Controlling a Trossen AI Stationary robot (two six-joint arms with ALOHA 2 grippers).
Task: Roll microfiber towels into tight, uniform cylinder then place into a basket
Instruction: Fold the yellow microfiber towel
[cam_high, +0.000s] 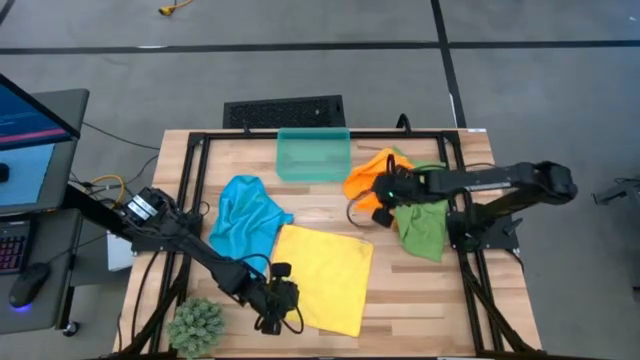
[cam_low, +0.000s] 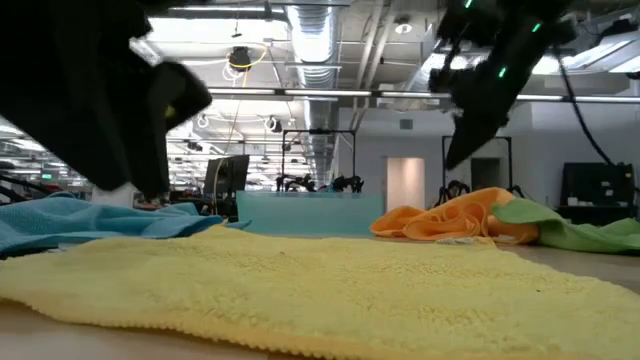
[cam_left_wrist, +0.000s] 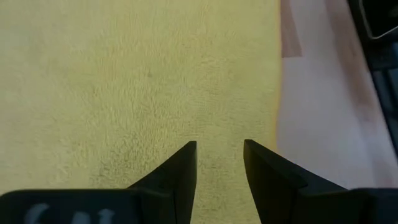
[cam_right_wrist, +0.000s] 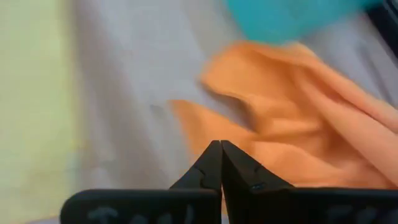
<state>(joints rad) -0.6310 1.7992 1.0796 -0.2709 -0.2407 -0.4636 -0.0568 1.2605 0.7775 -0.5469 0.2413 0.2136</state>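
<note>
Overhead, a pale wooden table (cam_high: 420, 300) with a black frame is seen on a grey floor, with a computer desk (cam_high: 35, 180) at the far left and a dark grated rectangle (cam_high: 285, 111) just beyond the table's far edge. A small green plant (cam_high: 196, 325) is set at the near left corner. From table height, an open hall with ceiling ducts and strip lights is shown behind the cloths, which the overhead camera does not give.

At the left, the left gripper (cam_left_wrist: 219, 163) is held over the near left part of the yellow towel (cam_high: 325, 275); its fingers are parted by a narrow gap and nothing is gripped. The blue towel (cam_high: 245, 225) lies crumpled just beyond, its edge touching the yellow one, which is spread nearly flat and unrolled. The basket (cam_high: 313, 154), translucent teal, stands at the middle of the far edge and holds no towel.

Further right, the orange towel (cam_high: 368, 172) is bunched beside the basket, and the green towel (cam_high: 422, 228) lies rumpled next to it. The right gripper (cam_right_wrist: 221, 163) hangs above the orange towel's near edge; in its wrist camera the fingertips are seen pressed together with no cloth between them.
</note>
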